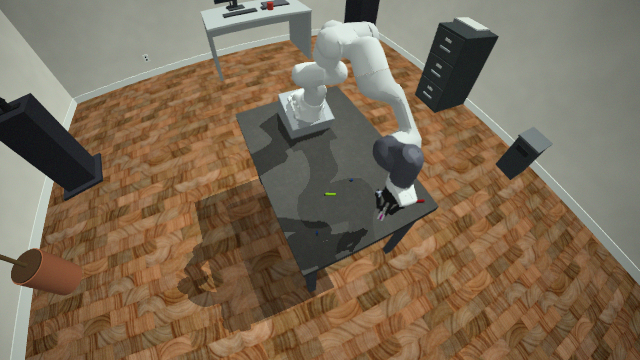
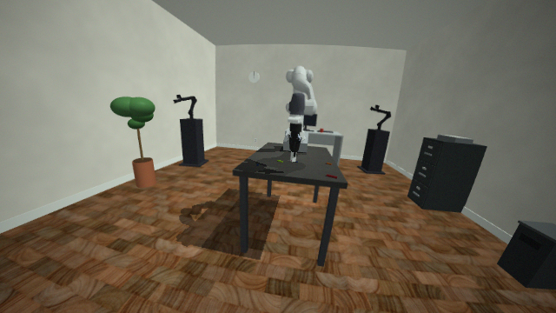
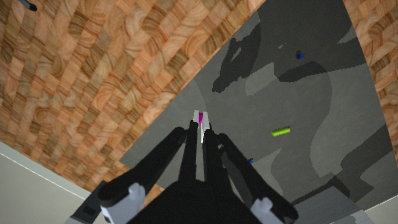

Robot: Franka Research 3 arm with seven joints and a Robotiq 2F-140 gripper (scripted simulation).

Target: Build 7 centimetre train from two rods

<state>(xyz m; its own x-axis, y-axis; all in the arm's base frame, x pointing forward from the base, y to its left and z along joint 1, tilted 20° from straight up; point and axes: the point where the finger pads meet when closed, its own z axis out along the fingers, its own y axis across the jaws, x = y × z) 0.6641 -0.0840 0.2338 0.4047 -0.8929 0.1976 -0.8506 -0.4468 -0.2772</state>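
My gripper (image 1: 382,215) (image 2: 294,160) (image 3: 199,117) is shut on the magenta rod (image 1: 381,217) (image 3: 201,118), held above the table near its front right part. The lime rod (image 1: 330,194) (image 2: 280,161) (image 3: 281,131) lies flat around the middle of the table. One blue rod (image 1: 351,180) (image 3: 250,161) lies behind and to the right of the lime rod in the top view. Another blue rod (image 1: 317,233) (image 3: 300,56) lies towards the front left. No two rods touch.
The red rod (image 1: 420,201) (image 2: 331,176) lies near the table's right front corner, partly behind the gripper in the top view. The orange rod (image 2: 328,163) lies near the right edge. The arm's base (image 1: 306,120) stands at the back of the dark table (image 1: 265,145).
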